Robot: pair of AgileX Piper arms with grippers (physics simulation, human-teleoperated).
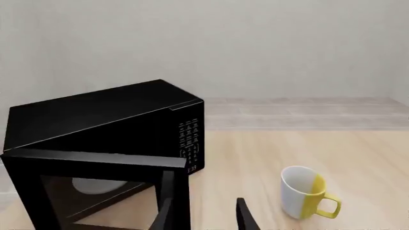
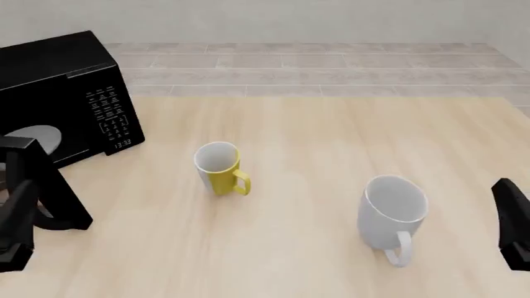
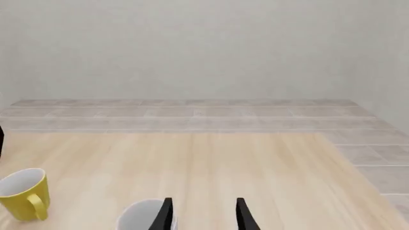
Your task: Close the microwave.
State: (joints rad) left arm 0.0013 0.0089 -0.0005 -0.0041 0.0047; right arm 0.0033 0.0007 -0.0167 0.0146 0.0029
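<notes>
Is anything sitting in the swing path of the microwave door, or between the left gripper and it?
Nothing visible: the door hangs open directly before the left gripper, and the yellow mug stands off to the right.

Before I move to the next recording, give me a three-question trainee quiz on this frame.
1. True or false: the microwave door is shut.
2. Which mug is nearer the microwave: A) yellow mug B) white mug?
3. What does either gripper hold?

Key: 1 false, the door stands open. 2 A. 3 Nothing; left gripper and right gripper fingers are apart and empty.
</notes>
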